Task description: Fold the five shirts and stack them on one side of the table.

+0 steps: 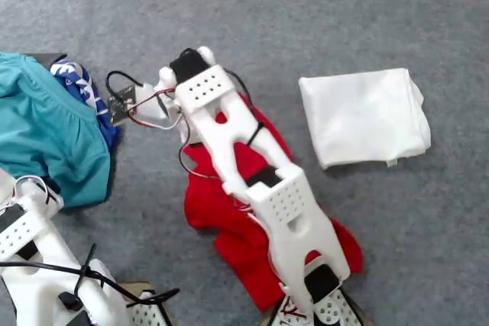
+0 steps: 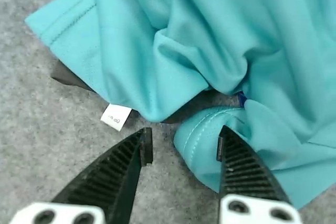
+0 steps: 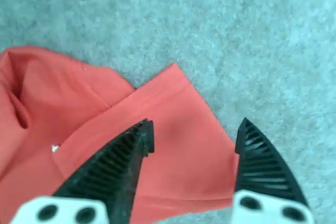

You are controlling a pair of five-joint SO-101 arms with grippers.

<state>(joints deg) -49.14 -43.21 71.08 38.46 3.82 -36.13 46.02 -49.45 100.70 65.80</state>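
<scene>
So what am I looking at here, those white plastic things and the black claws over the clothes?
Those are two robot arms at a grey table. The high view looks down from a fixed camera; the other two come from a camera on each arm's wrist, so the black claws are each arm's end effector. The right arm extends over a red shirt, its end effector open above it. The left end effector is open at a teal shirt's edge. A blue patterned shirt lies beside it, a folded white shirt apart. Nothing is held.
</scene>
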